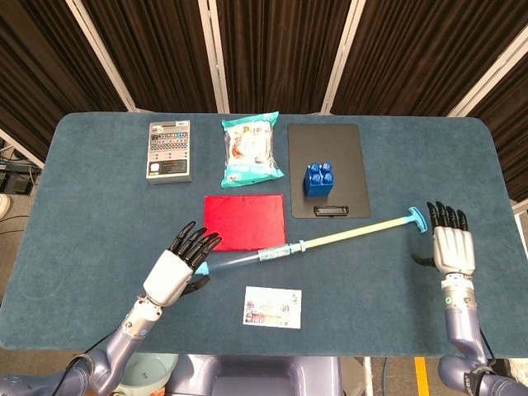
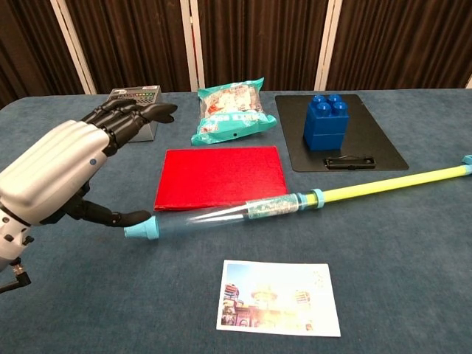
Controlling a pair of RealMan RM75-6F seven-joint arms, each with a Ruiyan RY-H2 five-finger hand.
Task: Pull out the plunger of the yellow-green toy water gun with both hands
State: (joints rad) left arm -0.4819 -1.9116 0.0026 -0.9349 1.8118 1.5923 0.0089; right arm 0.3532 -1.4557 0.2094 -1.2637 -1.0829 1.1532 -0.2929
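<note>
Fingers (image 2: 140, 112) of left hand (image 1: 175, 271) spread apart at barrel's end, those of right hand (image 1: 452, 244) spread beside plunger (image 1: 363, 229) handle, neither gripping, with toy water gun (image 2: 243, 212) lying just below red pad (image 1: 244, 221).

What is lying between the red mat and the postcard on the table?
The toy water gun: its clear barrel lies across the gap between the red mat and the postcard, shown in both views.
</note>
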